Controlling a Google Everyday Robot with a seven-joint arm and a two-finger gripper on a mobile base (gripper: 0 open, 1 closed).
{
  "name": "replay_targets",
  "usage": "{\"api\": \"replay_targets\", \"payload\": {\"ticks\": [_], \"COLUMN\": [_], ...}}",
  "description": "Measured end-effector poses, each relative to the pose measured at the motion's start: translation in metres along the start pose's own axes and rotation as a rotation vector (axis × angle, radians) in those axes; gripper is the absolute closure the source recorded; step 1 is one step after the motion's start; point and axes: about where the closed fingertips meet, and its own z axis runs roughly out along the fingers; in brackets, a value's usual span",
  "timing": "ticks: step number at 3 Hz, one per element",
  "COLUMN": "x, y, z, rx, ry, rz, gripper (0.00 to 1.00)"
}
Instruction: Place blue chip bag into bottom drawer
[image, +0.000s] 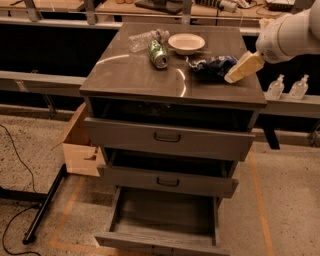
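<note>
The blue chip bag (211, 65) lies on the right part of the cabinet top (135, 75), just in front of the white bowl (186, 43). My gripper (241, 68) reaches in from the right on the white arm, its cream fingers high over the top and right next to the bag's right end. The bottom drawer (162, 220) is pulled out at floor level, with its grey wooden floor bare.
A clear plastic bottle (145, 39) and a green soda can (158, 53) lie at the back of the top, left of the bowl. The two upper drawers (167, 137) stand partly open. A cardboard box (80, 145) sits left of the cabinet. Two small bottles (287, 87) stand at the right.
</note>
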Motion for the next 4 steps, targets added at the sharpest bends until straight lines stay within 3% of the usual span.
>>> {"api": "replay_targets", "payload": {"ticks": [2,4], "x": [0.008,0.018], "y": [-0.004,-0.012], "z": [0.067,0.104], "rx": [0.02,0.065], "ry": [-0.023,-0.017], "rz": [0.032,0.077], "gripper": [0.0,0.0]}}
